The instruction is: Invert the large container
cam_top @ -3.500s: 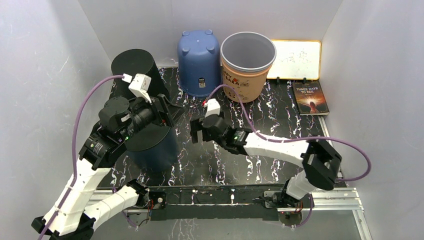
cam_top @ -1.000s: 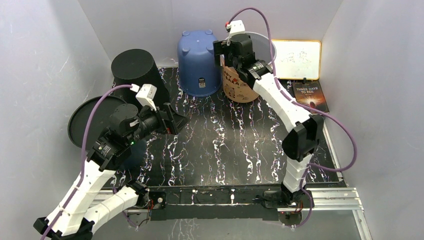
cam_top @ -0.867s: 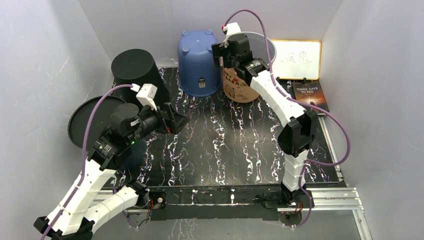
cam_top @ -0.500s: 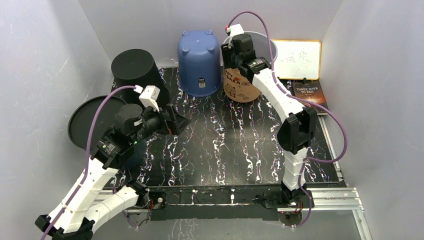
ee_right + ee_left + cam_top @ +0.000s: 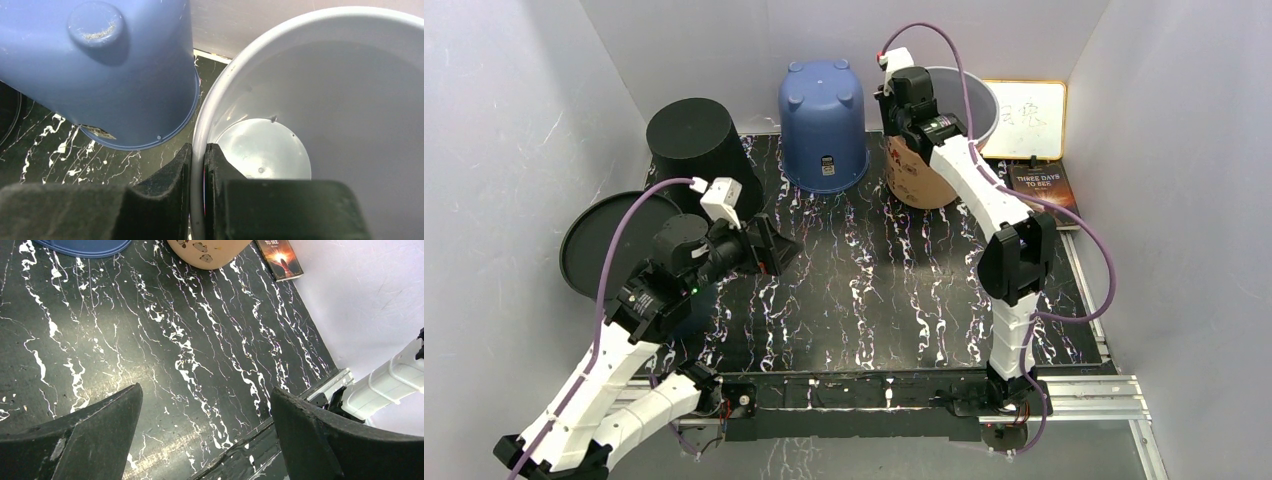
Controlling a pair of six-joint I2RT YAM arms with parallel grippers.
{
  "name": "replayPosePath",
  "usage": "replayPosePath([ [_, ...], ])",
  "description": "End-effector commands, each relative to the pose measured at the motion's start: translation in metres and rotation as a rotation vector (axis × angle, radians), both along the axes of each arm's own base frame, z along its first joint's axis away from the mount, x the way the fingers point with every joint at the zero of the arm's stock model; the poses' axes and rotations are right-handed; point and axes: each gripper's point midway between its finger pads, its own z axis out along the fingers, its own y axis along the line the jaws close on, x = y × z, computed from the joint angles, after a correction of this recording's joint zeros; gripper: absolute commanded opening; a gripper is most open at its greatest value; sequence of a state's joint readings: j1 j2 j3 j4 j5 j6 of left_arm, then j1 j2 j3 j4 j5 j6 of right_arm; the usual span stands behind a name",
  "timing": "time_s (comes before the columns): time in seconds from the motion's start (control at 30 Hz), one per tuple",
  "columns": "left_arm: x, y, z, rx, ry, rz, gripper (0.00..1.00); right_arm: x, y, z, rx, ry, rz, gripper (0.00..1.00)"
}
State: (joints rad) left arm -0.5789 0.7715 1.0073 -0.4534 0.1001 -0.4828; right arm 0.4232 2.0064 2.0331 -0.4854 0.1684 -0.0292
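Right gripper pinches the rim of the tilted tan bucket, apparently to upend it; left gripper hangs spread.

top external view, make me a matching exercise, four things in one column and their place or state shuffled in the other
Things:
1. blue bucket
2. tan bucket
3. book
4. left hand

States:
a. open, holding nothing
b. rim pinched by the right hand
c. upside down, base facing up
d. lying flat at the back right of the table

Pairs: 1-c, 2-b, 3-d, 4-a
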Motion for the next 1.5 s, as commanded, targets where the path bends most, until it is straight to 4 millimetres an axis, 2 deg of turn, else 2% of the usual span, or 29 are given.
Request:
replayPosePath([
  [0.0,-0.003,0.006,0.001,0.004,-0.010,0.017,0.98,-0.003,-0.003,0.046,0.046,-0.082,-0.021,0.00],
  [0.1,-0.003,0.007,0.000,0.000,-0.009,0.019,0.98,-0.016,-0.012,0.091,0.081,-0.146,-0.043,0.00],
  [0.2,-0.002,0.005,0.000,-0.010,-0.008,0.017,0.98,-0.039,-0.018,0.142,0.136,-0.219,-0.037,0.00],
  [0.37,0.001,0.001,-0.005,-0.017,-0.001,0.017,0.98,-0.091,-0.026,0.196,0.182,-0.323,-0.017,0.00],
  [0.43,0.002,-0.001,-0.009,-0.022,0.012,0.011,0.98,-0.100,-0.027,0.197,0.143,-0.333,-0.009,0.00],
  [0.57,0.001,-0.007,-0.016,-0.046,0.029,-0.002,0.98,-0.101,-0.031,0.178,0.035,-0.280,-0.056,0.00],
  [0.63,0.001,-0.007,-0.019,-0.055,0.033,-0.002,0.98,-0.111,-0.027,0.178,-0.005,-0.299,-0.073,0.00],
  [0.7,-0.001,-0.007,-0.021,-0.061,0.037,0.000,0.98,-0.115,-0.031,0.173,-0.051,-0.302,-0.110,0.00],
  [0.93,-0.005,-0.004,-0.027,-0.059,0.051,0.004,0.99,-0.124,-0.028,0.127,-0.254,-0.247,-0.206,0.00],
  [1.1,-0.007,-0.002,-0.031,-0.062,0.056,0.010,0.98,-0.129,-0.026,0.108,-0.369,-0.232,-0.261,0.00],
  [1.2,-0.008,-0.001,-0.033,-0.060,0.058,0.013,0.98,-0.132,-0.027,0.112,-0.367,-0.244,-0.280,0.00],
  [1.27,-0.008,0.000,-0.036,-0.055,0.063,0.016,0.98,-0.135,-0.030,0.122,-0.355,-0.265,-0.301,0.00],
  [1.47,-0.008,-0.001,-0.038,-0.048,0.073,0.014,0.98,-0.152,-0.045,0.175,-0.271,-0.357,-0.363,0.00],
])
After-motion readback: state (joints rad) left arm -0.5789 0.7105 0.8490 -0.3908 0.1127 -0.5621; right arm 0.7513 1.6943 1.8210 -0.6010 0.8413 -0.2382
